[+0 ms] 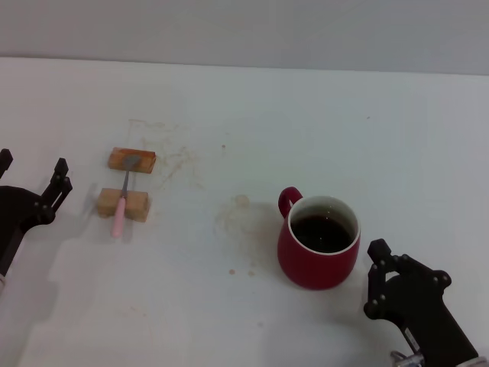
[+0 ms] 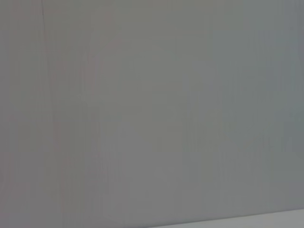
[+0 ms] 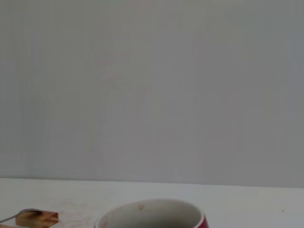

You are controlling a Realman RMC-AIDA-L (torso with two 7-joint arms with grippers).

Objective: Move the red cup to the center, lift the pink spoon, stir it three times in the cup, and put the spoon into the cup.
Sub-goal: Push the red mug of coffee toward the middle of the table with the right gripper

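Note:
The red cup [image 1: 318,252] stands upright on the white table, right of the middle, holding dark liquid, its handle [image 1: 288,200] pointing to the far left. Its rim [image 3: 152,213] shows low in the right wrist view. The pink spoon [image 1: 121,206] lies across two tan wooden blocks at the left, grey bowl end on the far block. My right gripper [image 1: 405,267] sits just right of the cup, near the front edge, apart from it. My left gripper [image 1: 32,167] is open at the left edge, a short way left of the spoon.
The far wooden block [image 1: 131,160] and the near wooden block [image 1: 122,204] carry the spoon; one block [image 3: 38,217] shows in the right wrist view. Faint brown stains [image 1: 241,218] mark the tabletop's middle. The left wrist view shows grey wall and a strip of white table.

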